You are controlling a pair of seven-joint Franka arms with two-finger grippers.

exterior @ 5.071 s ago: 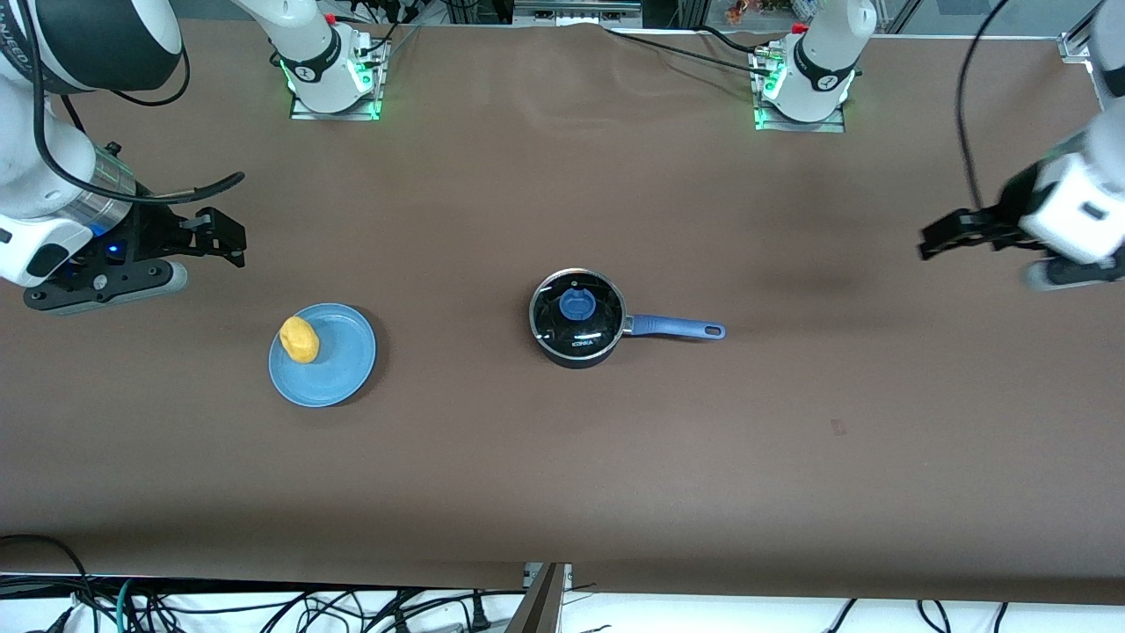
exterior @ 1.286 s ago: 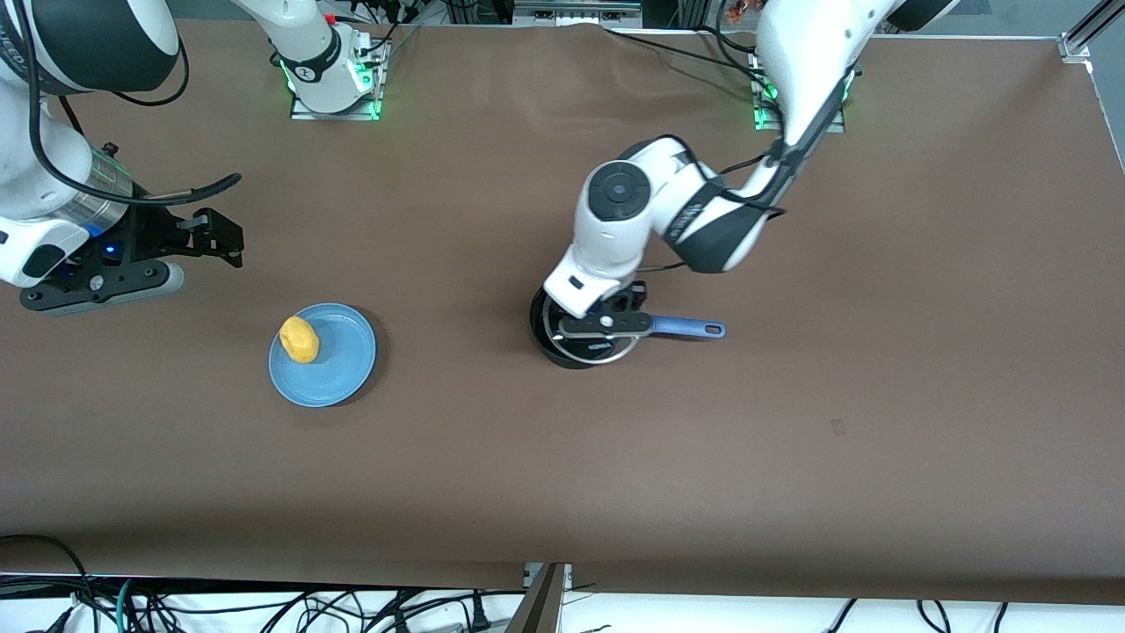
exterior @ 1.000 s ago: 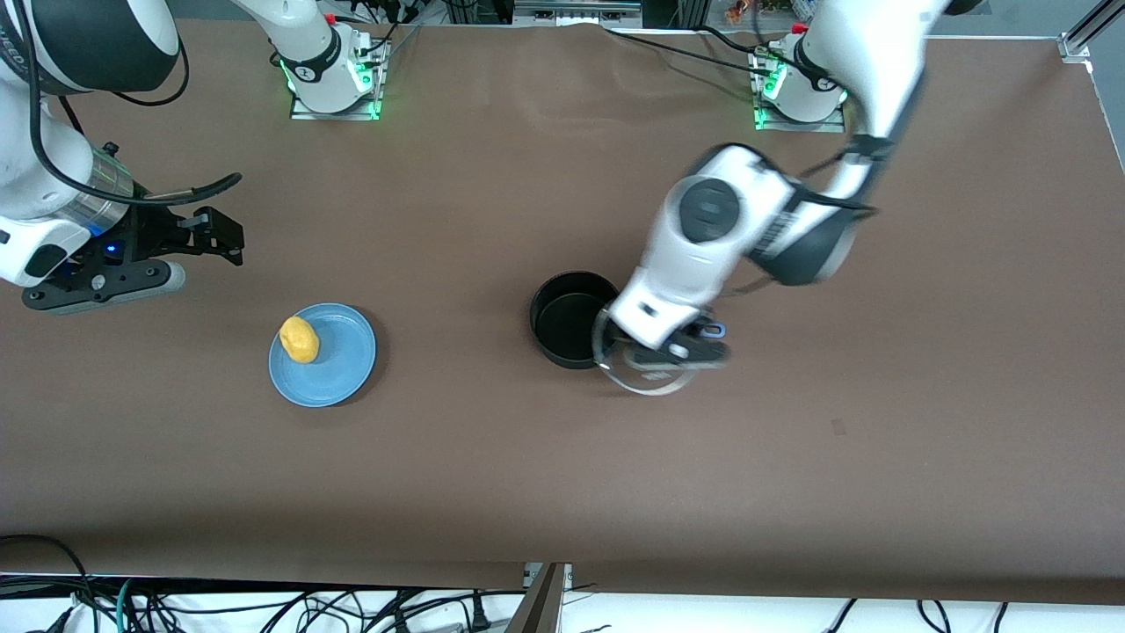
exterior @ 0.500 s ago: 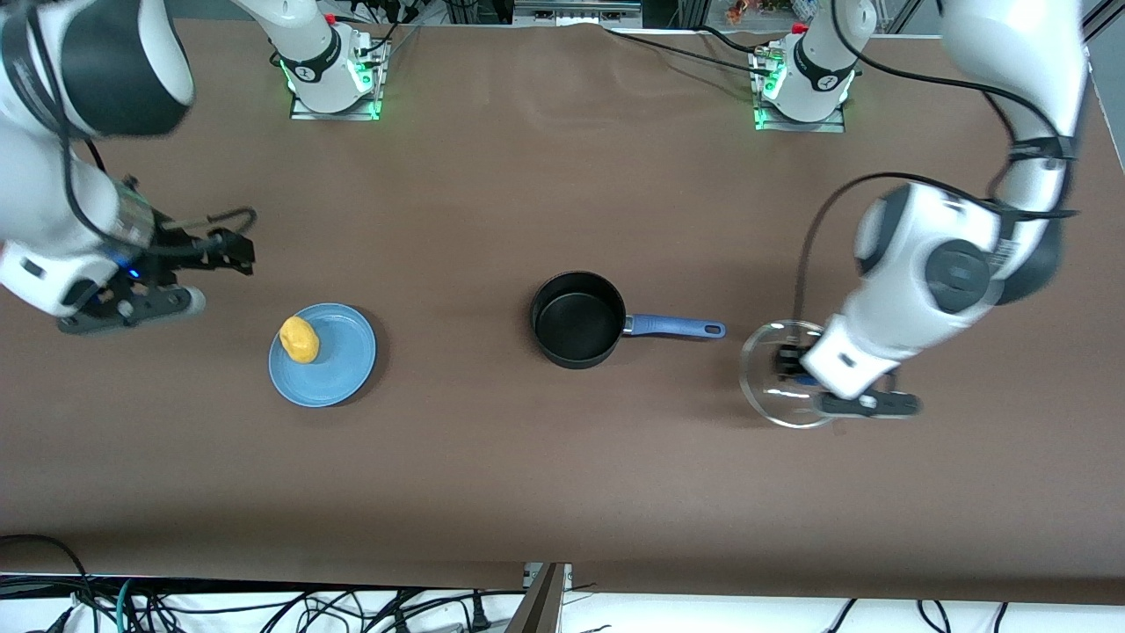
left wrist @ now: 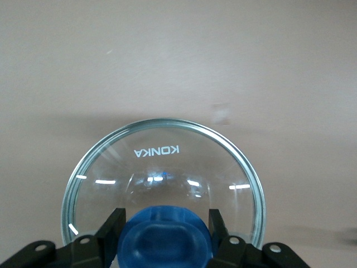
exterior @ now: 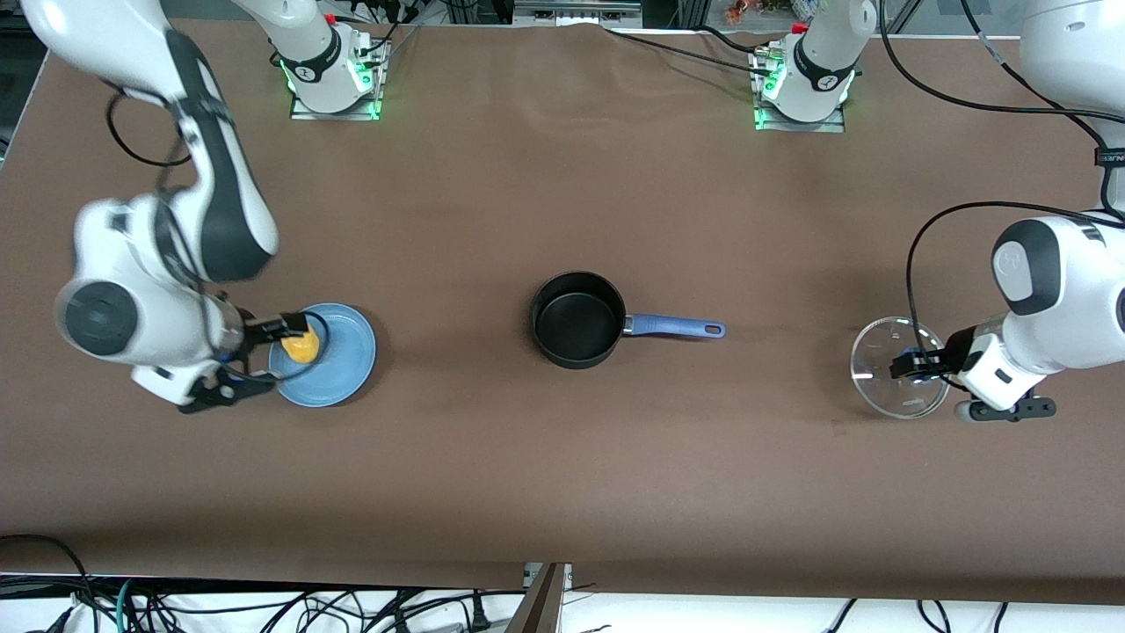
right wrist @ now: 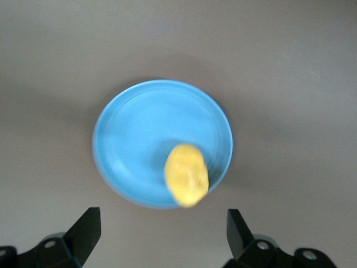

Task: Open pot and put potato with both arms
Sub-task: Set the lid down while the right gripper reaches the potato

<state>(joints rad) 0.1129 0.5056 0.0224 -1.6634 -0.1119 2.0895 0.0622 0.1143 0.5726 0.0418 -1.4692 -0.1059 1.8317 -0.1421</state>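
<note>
Since half a second ago my right arm has swung down to the light-blue plate point(exterior: 338, 360). On the brown tabletop point(exterior: 562, 457) the small black pot point(exterior: 577, 318) stands open mid-table. My left claw point(exterior: 914, 363) stays clamped on the glass lid's blue knob point(left wrist: 165, 241) at its end. My right claw point(right wrist: 162, 229) hangs wide apart over the yellow potato point(right wrist: 186, 175), which lies on the plate's near edge, long axis along the gap.

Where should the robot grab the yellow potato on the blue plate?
Probably from straight above, across its narrow middle. The potato is a small smooth oval lying near the rim of the plate, and the right pincer is open wide above it, so it would fit between the fingers.
</note>
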